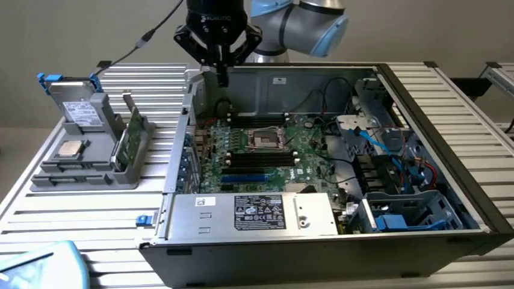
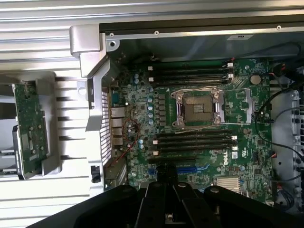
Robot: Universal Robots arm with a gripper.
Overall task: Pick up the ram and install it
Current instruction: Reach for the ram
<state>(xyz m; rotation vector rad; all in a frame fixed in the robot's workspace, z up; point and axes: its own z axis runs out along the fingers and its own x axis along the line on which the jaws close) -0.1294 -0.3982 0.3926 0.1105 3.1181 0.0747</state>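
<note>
On the slatted worktop (image 1: pixel 72 211), the ram (image 1: pixel 131 137) is standing in its grey holder (image 1: pixel 88 174), not yet picked up. The tool (image 1: pixel 222 78) is hovering clenched and empty over the open computer case (image 1: pixel 321 256).

Arm (image 1: pixel 309 21) cut off by the exterior view's top edge. A pale blue object (image 1: pixel 40 265) at the near corner on the exterior view's left runs out of frame, identity unclear. Ram (image 1: pixel 131 141) lower edge hidden in the grey holder (image 1: pixel 80 174) slot; print on the power supply (image 1: pixel 259 212) label too small to read; end effector (image 2: pixel 167 173) body cut off by the wrist view's edge.
</note>
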